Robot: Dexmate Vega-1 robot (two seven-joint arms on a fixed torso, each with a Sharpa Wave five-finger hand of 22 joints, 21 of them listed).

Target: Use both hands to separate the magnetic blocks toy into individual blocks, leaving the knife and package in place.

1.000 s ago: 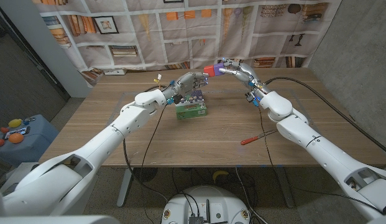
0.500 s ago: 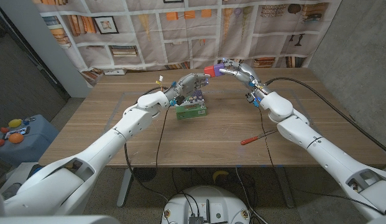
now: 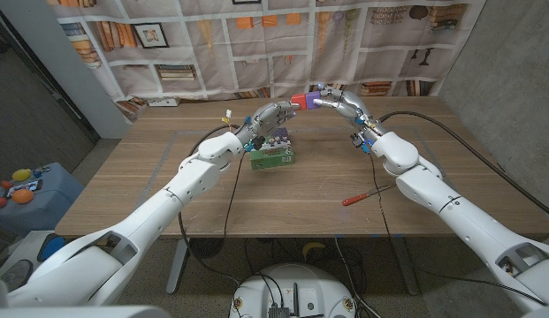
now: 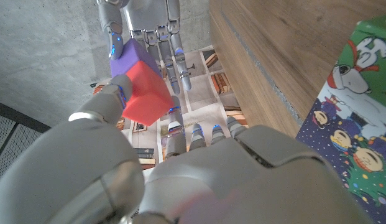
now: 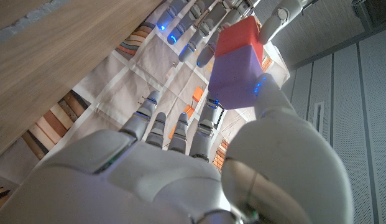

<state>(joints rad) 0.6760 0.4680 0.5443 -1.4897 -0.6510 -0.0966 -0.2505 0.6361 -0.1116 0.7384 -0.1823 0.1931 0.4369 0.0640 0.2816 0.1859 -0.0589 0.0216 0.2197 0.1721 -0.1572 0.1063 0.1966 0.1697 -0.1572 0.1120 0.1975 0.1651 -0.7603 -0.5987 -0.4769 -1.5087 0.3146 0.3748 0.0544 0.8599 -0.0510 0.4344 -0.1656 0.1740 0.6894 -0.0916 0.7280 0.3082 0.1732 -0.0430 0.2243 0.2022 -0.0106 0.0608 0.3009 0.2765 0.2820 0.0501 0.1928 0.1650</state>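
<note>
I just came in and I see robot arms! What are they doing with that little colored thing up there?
The robot holds a magnetic blocks toy, a red block stuck to a purple one, up over the table between both hands. The left hand grips the red end and the right hand the purple end. The blocks are not yet apart. The package and knife lie on the table.

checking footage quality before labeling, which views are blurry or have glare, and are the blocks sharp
Head view: evenly lit and sharp, no glare; the red and purple blocks are small but clear. Left wrist view: the left robot hand up close is soft and out of focus, the red block fairly crisp. Right wrist view: the right robot hand is blurred, the purple block sharp; blue finger lights glow.
</note>
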